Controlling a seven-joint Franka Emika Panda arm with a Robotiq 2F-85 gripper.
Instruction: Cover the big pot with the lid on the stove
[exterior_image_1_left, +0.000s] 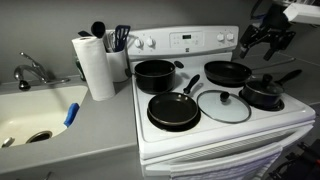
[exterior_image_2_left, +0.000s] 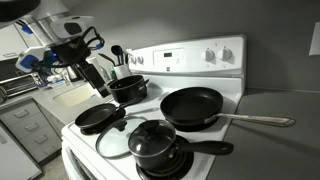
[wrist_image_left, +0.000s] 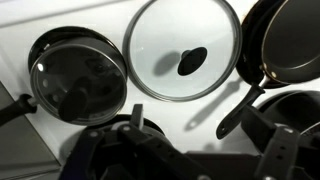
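The big pot (exterior_image_1_left: 154, 74) (exterior_image_2_left: 128, 88) is black and stands uncovered on a back burner of the white stove (exterior_image_1_left: 215, 128) (exterior_image_2_left: 200, 60). The clear glass lid (exterior_image_1_left: 224, 106) (exterior_image_2_left: 113, 144) (wrist_image_left: 183, 48) lies flat on the stove top between the front burners, its dark knob (wrist_image_left: 192, 60) up. My gripper (exterior_image_1_left: 265, 38) (exterior_image_2_left: 80, 45) (wrist_image_left: 197, 135) hangs open and empty, high above the stove and well apart from lid and pot. In the wrist view the lid lies beyond my fingertips (wrist_image_left: 135, 120).
A small saucepan with its own lid (exterior_image_1_left: 264, 93) (exterior_image_2_left: 155, 145) (wrist_image_left: 77, 75) sits beside the glass lid. Two frying pans (exterior_image_1_left: 173, 110) (exterior_image_1_left: 228, 72) hold the other burners. A paper towel roll (exterior_image_1_left: 97, 66), a utensil holder and a sink (exterior_image_1_left: 35, 112) are on the counter.
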